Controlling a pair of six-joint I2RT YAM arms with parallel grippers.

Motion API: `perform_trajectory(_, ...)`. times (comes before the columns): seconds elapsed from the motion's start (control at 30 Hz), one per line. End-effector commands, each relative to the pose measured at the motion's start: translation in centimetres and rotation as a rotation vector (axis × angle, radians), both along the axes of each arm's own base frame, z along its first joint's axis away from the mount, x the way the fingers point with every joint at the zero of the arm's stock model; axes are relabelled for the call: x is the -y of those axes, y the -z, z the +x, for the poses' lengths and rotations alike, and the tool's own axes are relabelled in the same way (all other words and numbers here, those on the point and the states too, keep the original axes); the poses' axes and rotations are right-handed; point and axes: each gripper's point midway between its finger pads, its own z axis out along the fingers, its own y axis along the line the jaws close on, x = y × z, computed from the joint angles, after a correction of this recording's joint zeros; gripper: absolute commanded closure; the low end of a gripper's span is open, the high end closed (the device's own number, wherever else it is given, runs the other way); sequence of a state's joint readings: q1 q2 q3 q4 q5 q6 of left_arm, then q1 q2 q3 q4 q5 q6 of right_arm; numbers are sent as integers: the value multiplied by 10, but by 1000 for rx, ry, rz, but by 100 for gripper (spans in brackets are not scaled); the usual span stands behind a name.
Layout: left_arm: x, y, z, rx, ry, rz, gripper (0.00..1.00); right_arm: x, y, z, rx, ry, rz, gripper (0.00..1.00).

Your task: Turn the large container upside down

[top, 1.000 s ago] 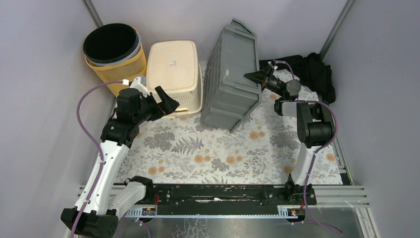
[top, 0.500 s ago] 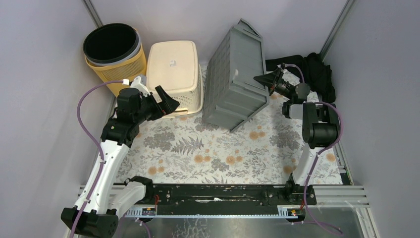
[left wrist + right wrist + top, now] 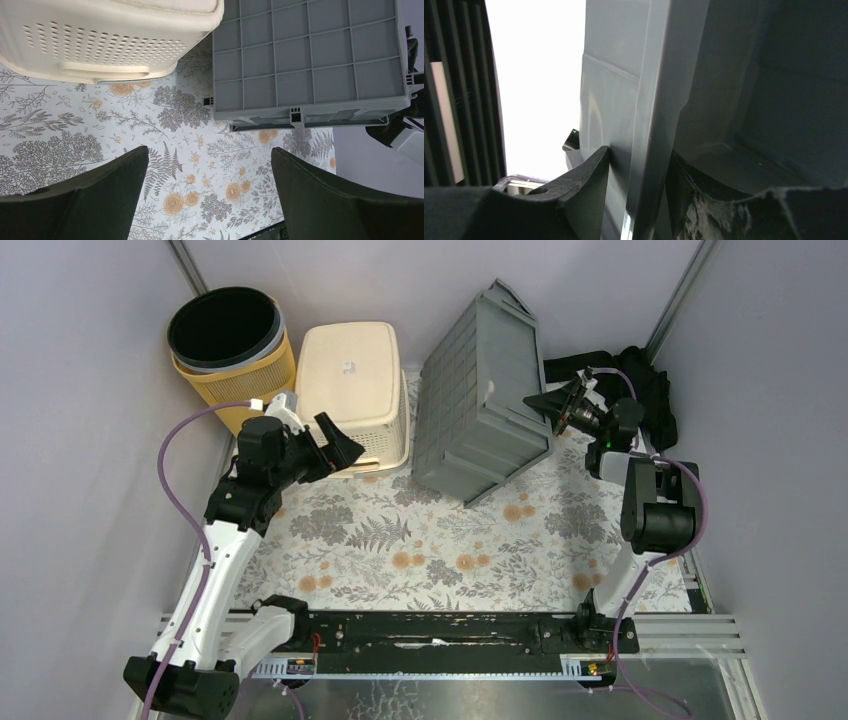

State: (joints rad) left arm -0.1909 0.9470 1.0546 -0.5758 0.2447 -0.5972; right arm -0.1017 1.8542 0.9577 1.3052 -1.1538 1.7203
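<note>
since one second ago, the large container (image 3: 480, 410) has tipped further over. its top corner and the right gripper (image 3: 553, 405) have both shifted to the right, and more of the ribbed base now faces the top camera. the left gripper (image 3: 340, 450) has not moved.

right gripper: jaws closed narrow on the container's side wall at the rim. in the right wrist view, one finger (image 3: 584, 175) lies against the outer face and the other against the inner face, with the wall clamped between them.

left gripper (image 3: 210, 160): jaws spread wide, nothing between them. ahead of these jaws, well apart, the container (image 3: 310, 55) shows its gridded base. the cream basket (image 3: 110, 45) lies ahead and to one side of it.

container position: tilted on its lower long edge on the floral table cover (image 3: 400, 550), its open mouth turned toward the right jaws.

progress (judgement): the turn appears more than half done, with a side wall uppermost and the base still facing left. remaining steps: lower the held rim until the mouth lies flat on the cover, then release.
</note>
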Motion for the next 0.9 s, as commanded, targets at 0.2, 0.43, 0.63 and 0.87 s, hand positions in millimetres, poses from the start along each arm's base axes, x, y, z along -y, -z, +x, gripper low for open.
perform_trajectory(0.2, 7, -15, 4, 60, 23, -28, 0, 15, 45, -3, -76, 39, -197, 53)
perform_trajectory(0.43, 7, -17, 3, 65, 25, -28, 0, 24, 58, -1, -101, 84, -315, 60)
perform_trajectory(0.63, 6, -16, 1, 69, 25, -27, 0, 25, 65, 0, -115, 93, -329, 69)
perform_trajectory(0.87, 6, -18, 1, 74, 24, -27, 0, 29, 72, 2, -134, 113, -361, 79)
